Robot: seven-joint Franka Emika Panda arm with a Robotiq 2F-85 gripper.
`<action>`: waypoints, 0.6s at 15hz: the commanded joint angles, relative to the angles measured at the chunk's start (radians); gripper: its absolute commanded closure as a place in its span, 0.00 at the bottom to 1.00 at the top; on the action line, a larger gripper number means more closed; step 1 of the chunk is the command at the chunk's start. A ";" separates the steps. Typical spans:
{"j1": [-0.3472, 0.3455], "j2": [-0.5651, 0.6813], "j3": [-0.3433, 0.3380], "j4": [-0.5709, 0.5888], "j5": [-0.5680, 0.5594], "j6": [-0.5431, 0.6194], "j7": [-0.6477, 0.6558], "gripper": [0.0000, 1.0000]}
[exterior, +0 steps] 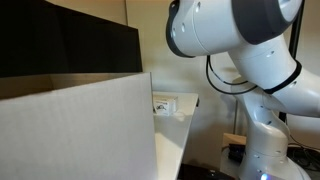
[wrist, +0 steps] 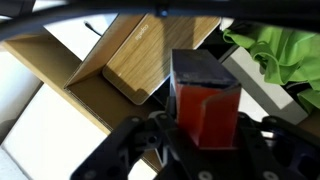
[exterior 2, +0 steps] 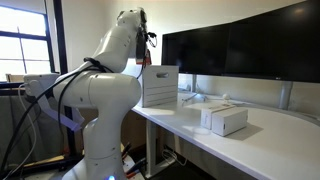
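Red block (wrist: 205,100), dark on top, sits pinched between the fingers of the gripper (wrist: 205,128) over the open box (exterior 2: 160,88), just beside a wooden block (wrist: 135,62) and near a green cloth (wrist: 275,48). A shallow hold could let it twist or slip. Any sideways drift might knock the wood or snag the cloth.

The arm (exterior 2: 105,85) wears glossy white rounded shells with dark grey joint bands; black cables (exterior 2: 45,100) loop at the frame's left. Low in the wrist view, the gripper (wrist: 205,125) shows black linkages.
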 commanded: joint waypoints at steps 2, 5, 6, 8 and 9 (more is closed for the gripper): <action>0.004 -0.017 -0.027 -0.030 0.022 0.013 0.000 0.86; 0.036 -0.042 -0.035 -0.029 0.020 -0.028 0.045 0.86; 0.055 -0.058 -0.047 -0.038 0.007 -0.040 0.069 0.86; 0.093 -0.079 -0.057 -0.044 0.002 -0.062 0.116 0.86; 0.112 -0.092 -0.064 -0.045 -0.003 -0.077 0.140 0.86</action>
